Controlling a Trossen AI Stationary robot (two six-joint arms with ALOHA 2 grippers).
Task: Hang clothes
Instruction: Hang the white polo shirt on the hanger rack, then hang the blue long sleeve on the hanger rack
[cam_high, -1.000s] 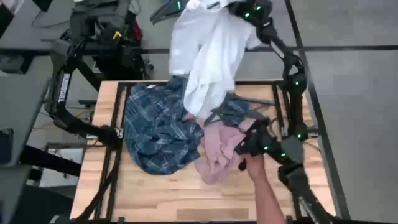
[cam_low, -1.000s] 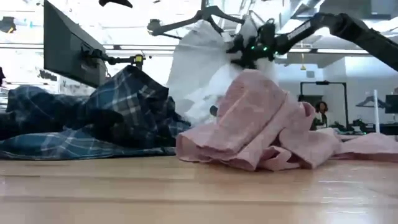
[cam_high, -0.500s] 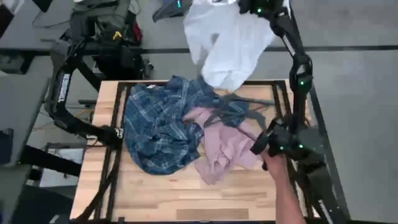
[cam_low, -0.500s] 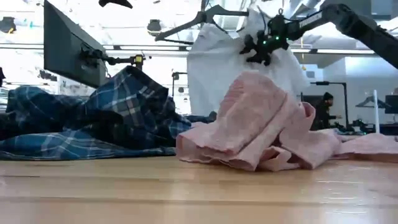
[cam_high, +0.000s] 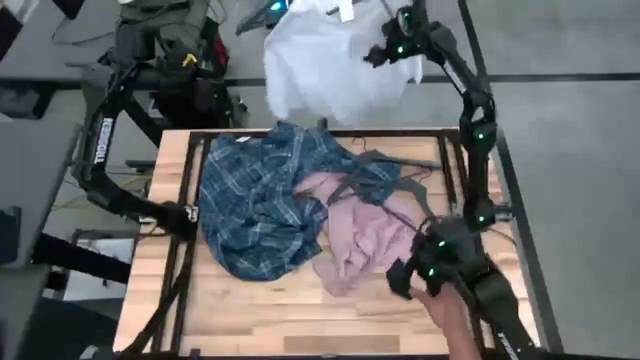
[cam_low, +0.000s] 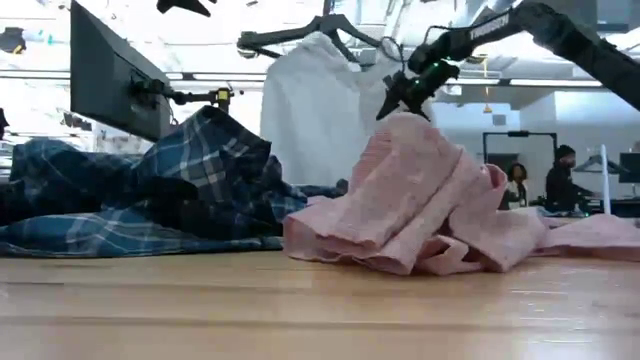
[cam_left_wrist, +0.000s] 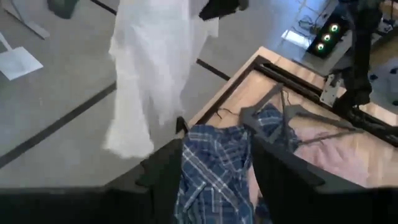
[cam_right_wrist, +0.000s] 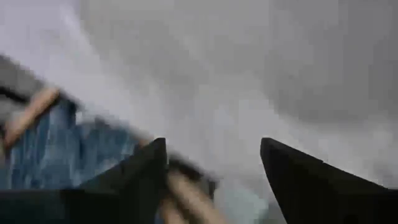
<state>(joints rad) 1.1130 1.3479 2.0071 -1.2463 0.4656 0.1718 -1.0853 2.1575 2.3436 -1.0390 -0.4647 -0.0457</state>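
Pink shirt (cam_low: 420, 200) nearest me, a soft crumpled heap at table (cam_high: 260, 310) centre. Plaid shirt (cam_high: 260, 205) lies rumpled toward 9 o'clock. Far out at 12, the white shirt (cam_high: 325, 60) drapes limp from a thin hanger (cam_low: 300, 35). My right gripper (cam_low: 400, 100) is beside it, fingers apart and empty; my left gripper (cam_left_wrist: 217, 134) is spread too. One hung, I judge. Next I need a fresh hanger and a collar.

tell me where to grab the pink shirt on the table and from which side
Grip the pink shirt at the raised fold that peaks in its middle, coming straight down from above. In the low view that ridge stands well clear of the tabletop, so gripper fingers can close on either side of it. Avoid the far edge, where dark wire hangers lie across it beside the plaid shirt.
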